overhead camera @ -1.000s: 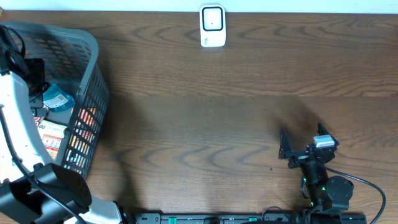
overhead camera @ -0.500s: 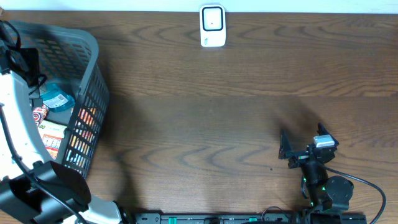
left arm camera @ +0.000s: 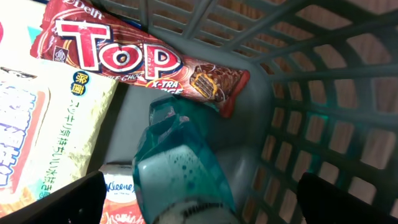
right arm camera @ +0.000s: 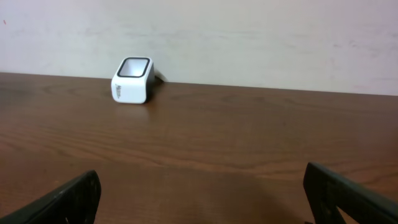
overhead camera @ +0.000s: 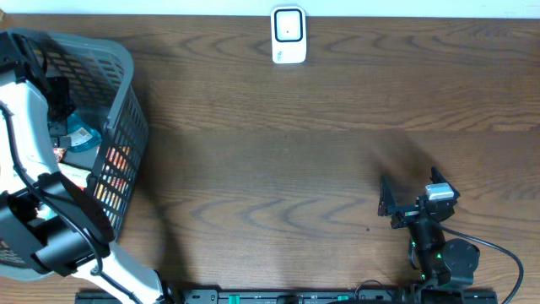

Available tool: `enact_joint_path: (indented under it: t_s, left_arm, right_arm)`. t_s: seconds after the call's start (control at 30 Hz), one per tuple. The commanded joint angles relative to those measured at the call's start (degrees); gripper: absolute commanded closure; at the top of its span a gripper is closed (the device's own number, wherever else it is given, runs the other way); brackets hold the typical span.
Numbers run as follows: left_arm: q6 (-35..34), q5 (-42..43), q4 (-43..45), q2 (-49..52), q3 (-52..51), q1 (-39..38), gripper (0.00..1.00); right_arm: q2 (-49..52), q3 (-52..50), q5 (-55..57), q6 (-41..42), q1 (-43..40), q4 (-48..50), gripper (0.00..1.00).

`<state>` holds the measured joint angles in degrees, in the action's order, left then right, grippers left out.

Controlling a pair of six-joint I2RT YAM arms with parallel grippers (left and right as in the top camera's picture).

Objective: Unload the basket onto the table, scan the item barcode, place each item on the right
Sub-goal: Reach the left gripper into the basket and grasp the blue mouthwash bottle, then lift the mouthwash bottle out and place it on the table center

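Between the 2 wide-spread fingers point(left arm camera: 62, 200) of the left gripper point(left arm camera: 202, 208) lies a teal pouch point(left arm camera: 177, 168), not gripped, beside the Top bar point(left arm camera: 124, 59). The left arm reaches down into the basket point(overhead camera: 126, 101) at the desk's point(overhead camera: 278, 169) left edge. The right gripper point(right arm camera: 202, 205), wide apart and empty, sits raised near the front edge and faces the scanner point(right arm camera: 132, 79) at the far edge.

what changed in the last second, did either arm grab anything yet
The left hand swung further in over the grey plastic mesh basket and now hangs open above the teal plastic pouch. It has taken hold of nothing. The right hand stayed open in the same spot, and the small white barcode scanner and the basket did not move.
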<state>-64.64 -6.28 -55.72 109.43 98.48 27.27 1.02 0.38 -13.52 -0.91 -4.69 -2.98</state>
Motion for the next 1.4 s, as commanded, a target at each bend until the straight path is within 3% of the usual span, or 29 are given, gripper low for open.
enact_joint_path:
  t_s: [0.0,0.13,0.2,0.23,0.27,0.4,0.53,0.83,1.1,1.37]
  left_arm:
    - [0.07,-0.35,-0.33,1.09,-0.37,0.31,0.02]
    - [0.07,-0.35,-0.63,3.43,-0.44,0.31,0.02]
    - [0.13,-0.33,-0.55,4.76,-0.44,0.31,0.13]
    - [0.52,-0.31,-0.59,4.85,-0.44,0.31,0.14]
    - [1.75,-0.33,-0.98,4.87,-0.44,0.31,0.3]
    - [2.01,-0.33,-2.01,4.76,-0.44,0.33,0.59]
    - [2.01,-0.33,-3.63,4.17,-0.42,0.37,0.73]
    - [5.7,-0.33,-4.46,-6.38,-0.39,0.37,0.76]
    - [5.62,0.42,-4.39,-29.14,-0.39,0.35,0.76]
    - [5.6,16.85,-2.54,-45.0,-0.42,-1.42,0.77]
  right_arm:
    - [0.0,-0.07,-0.13,-0.87,-0.2,-0.24,0.01]
    - [0.0,-0.07,-0.13,-0.87,-0.2,-0.24,0.01]
    - [0.0,-0.07,-0.13,-0.87,-0.2,-0.24,0.01]
    - [0.0,-0.07,-0.13,-0.87,-0.2,-0.24,0.01]
    - [0.0,-0.07,-0.13,-0.87,-0.2,-0.24,0.01]
    - [0.0,-0.07,-0.13,-0.87,-0.2,-0.24,0.01]
    - [0.0,-0.07,-0.13,-0.87,-0.2,-0.24,0.01]
    - [0.0,-0.07,-0.13,-0.87,-0.2,-0.24,0.01]
    - [0.0,-0.07,-0.13,-0.87,-0.2,-0.24,0.01]
    - [0.0,-0.07,-0.13,-0.87,-0.2,-0.24,0.01]
